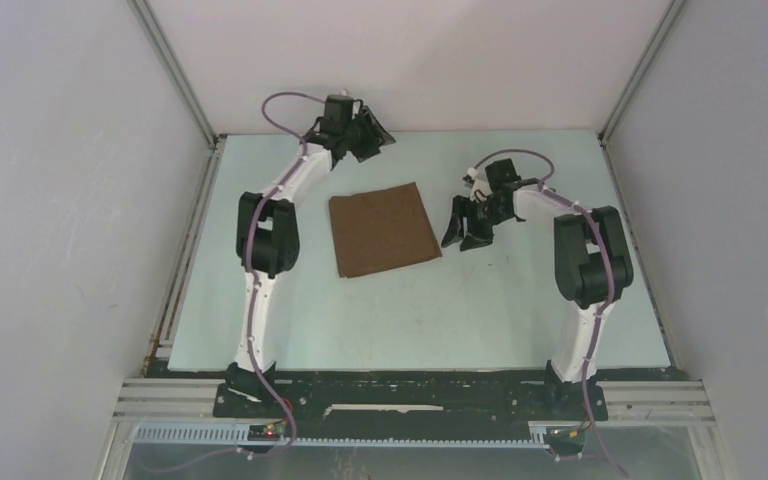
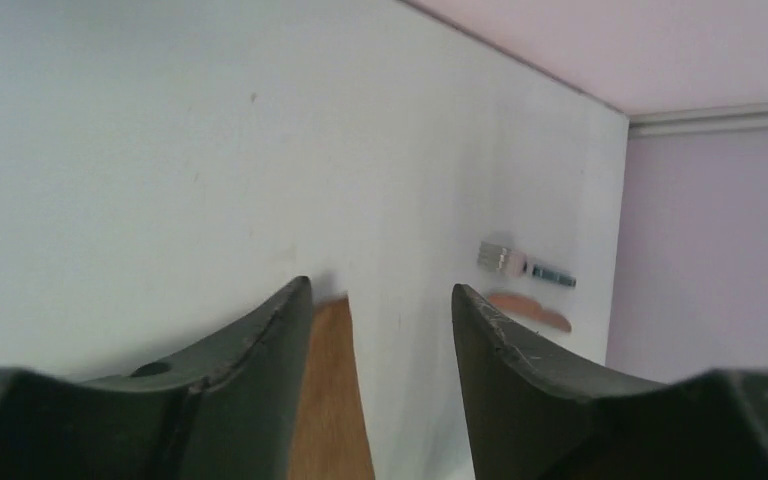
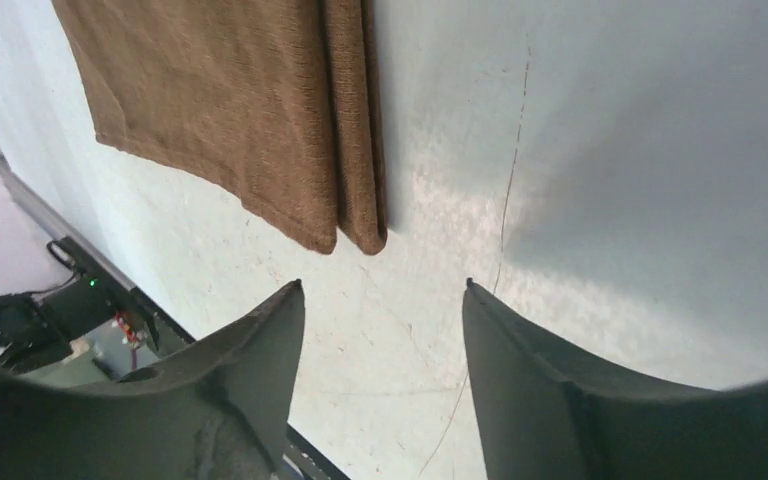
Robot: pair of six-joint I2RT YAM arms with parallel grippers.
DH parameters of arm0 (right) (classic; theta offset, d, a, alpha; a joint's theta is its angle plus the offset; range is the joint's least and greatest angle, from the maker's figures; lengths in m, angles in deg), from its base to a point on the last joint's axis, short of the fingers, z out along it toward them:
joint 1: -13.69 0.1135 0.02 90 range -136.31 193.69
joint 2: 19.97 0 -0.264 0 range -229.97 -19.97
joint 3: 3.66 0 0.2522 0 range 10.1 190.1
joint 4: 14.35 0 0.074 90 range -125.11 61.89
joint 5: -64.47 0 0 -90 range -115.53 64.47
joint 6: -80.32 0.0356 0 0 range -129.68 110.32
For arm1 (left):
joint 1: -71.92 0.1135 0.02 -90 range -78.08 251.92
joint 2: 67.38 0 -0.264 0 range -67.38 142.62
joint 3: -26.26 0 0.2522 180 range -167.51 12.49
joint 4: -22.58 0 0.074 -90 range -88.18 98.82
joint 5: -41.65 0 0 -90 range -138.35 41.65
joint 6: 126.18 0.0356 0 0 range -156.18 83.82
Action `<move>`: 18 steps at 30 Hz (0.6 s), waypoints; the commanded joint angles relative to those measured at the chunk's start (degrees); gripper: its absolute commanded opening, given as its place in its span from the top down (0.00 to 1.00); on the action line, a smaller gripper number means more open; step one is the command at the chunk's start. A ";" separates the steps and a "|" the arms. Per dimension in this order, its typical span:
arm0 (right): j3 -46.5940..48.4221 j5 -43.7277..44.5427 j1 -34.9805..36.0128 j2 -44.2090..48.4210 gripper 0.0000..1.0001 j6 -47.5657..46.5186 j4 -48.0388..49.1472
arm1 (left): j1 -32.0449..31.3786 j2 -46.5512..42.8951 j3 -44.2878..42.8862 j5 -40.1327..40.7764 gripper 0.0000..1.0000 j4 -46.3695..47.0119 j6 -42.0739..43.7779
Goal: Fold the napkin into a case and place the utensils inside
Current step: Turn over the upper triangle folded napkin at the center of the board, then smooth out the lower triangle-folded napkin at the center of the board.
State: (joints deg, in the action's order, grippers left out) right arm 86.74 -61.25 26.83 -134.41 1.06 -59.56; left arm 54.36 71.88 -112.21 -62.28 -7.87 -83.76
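Note:
The dark-brown napkin (image 1: 382, 230) lies flat mid-table. The right wrist view shows a narrow folded strip along one edge of the napkin (image 3: 230, 100). My left gripper (image 1: 370, 138) is open and empty near the table's far edge, beyond the napkin's far side. Its wrist view (image 2: 380, 295) shows a napkin corner (image 2: 330, 400) beside the left finger. My right gripper (image 1: 462, 232) is open and empty just right of the napkin; its fingertips (image 3: 382, 290) stand a little short of the napkin's corner. The utensils lie far off in the left wrist view: a silver-headed, teal-handled piece (image 2: 520, 264) and a reddish-brown knife (image 2: 530, 309).
Grey walls (image 1: 60, 200) close in the pale table (image 1: 410, 320) on the left, right and back. A metal rail (image 1: 410, 395) with the arm bases runs along the near edge. A thin scratch (image 3: 510, 180) marks the tabletop near my right gripper.

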 commanded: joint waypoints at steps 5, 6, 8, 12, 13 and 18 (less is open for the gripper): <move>-0.23 11.80 5.38 5.30 0.36 4.82 0.91 | 0.67 -33.99 28.75 1.06 0.34 -13.23 10.39; -0.45 12.95 6.76 5.48 0.38 5.92 1.71 | 0.76 -36.76 33.27 0.84 0.34 -13.55 10.80; -0.82 14.52 8.75 5.50 0.43 8.08 3.58 | 0.82 -42.24 41.66 -1.18 0.34 -13.19 11.72; -0.53 14.83 10.92 4.09 0.59 8.94 4.88 | 0.77 -51.53 55.68 -1.27 0.34 -12.31 14.06; -0.52 14.90 11.11 3.77 0.59 8.85 4.64 | 0.77 -53.28 58.89 -1.04 0.34 -11.91 14.42; -0.51 14.95 11.12 1.81 0.56 8.17 3.33 | 0.72 -58.03 71.50 -0.51 0.34 -7.58 13.11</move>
State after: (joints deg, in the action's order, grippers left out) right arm 86.13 -48.18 38.81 -130.91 8.26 -56.41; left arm 55.17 17.70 -46.60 -63.09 -18.76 -71.67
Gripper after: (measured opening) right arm 0.432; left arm 0.658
